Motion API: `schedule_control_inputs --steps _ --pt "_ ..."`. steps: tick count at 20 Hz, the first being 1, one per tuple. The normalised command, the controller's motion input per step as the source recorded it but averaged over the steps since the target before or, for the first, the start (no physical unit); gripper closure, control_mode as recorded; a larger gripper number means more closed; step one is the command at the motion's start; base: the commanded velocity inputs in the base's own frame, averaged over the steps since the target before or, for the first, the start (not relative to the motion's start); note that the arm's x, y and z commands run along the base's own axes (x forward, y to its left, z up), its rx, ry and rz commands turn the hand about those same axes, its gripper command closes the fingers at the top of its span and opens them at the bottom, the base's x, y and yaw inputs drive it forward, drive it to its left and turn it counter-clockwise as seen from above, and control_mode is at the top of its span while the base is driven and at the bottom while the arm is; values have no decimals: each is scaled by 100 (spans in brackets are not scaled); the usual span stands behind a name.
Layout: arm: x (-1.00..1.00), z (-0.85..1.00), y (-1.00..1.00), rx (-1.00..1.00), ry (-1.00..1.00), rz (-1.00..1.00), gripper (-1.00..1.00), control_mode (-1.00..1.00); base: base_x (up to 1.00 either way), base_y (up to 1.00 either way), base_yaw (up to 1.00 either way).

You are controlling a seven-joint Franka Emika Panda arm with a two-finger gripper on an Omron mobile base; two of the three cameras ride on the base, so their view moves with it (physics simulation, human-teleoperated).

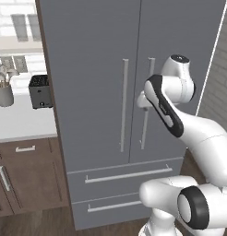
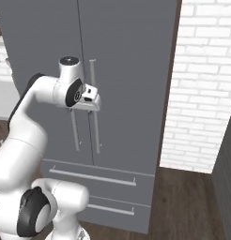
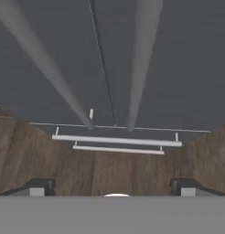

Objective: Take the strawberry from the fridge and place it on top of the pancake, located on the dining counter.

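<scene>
Now | gripper (image 3: pixel 113 185) wide apart | before fridge (image 1: pixel 92 69) doors, closed

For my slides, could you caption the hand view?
Open fingers face down the closed fridge doors, between its two handles.

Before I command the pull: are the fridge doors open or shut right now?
Shut. Both doors of the fridge lie flush, with just a thin seam between their handles. The gripper is open, holding nothing.

Matte grey fridge (image 1: pixel 97 69) — silver handles (image 1: pixel 124 105) — brown cabinets (image 1: pixel 27 177).
</scene>
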Motion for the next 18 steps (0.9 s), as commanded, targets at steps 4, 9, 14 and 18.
schedule_control_inputs --steps 4,9,14,18 --pt "31 6 -32 0 0 -17 -100 -100 0 0 0" --pt "12 1 -21 0 -14 -9 -100 -100 0 0 0" --pt "55 1 0 3 -8 0 -100 -100 0 0 0" --pt "67 0 0 0 -1 0 -100 -100 0 0 0"
